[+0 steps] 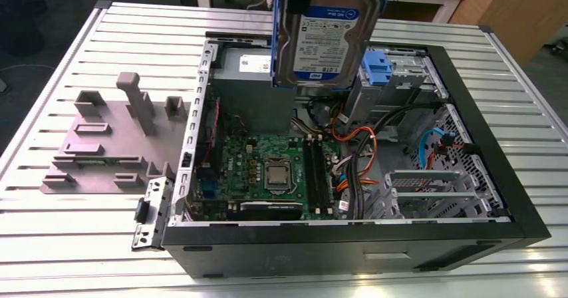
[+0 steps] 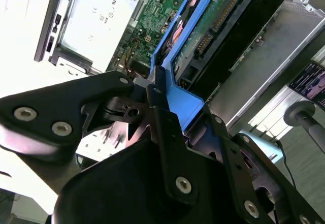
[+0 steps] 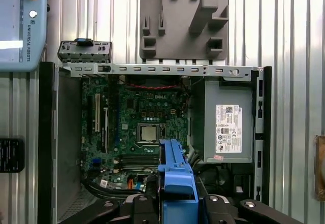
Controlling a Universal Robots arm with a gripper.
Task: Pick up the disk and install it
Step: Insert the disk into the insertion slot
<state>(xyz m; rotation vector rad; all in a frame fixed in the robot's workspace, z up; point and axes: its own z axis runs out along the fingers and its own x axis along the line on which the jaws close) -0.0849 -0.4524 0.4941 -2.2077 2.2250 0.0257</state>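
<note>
Grip is the first worry: the gripper [image 2: 179, 107] is closed on the blue side rail [image 2: 187, 98] at one end of the disk [image 1: 324, 38]. The whole drive therefore hangs edgewise from plastic, high over the open computer case [image 1: 355, 248] and touching nothing below. I judge that the rail could flex or slide between the black fingers [image 2: 165, 127], letting the disk tilt or drop onto the motherboard [image 1: 266, 165] and its bare processor [image 1: 278, 176]. A tilted disk could also jam against the metal drive bay [image 1: 404, 78] rather than slide in. The loose orange and black cables [image 1: 355, 145] beside that bay look likely to snag or get pinched. A blue clip [image 1: 377, 64] sits at the bay, just beside the disk's lower corner, and could be struck. In the exterior view the frame's upper edge cuts off the disk's top, and the disk hides part of the bay and of the grey power supply [image 1: 251, 78]. In the first wrist view the disk is seen end-on, so its tilt is hard to judge, and how deeply the fingers bite the rail I cannot tell
</note>
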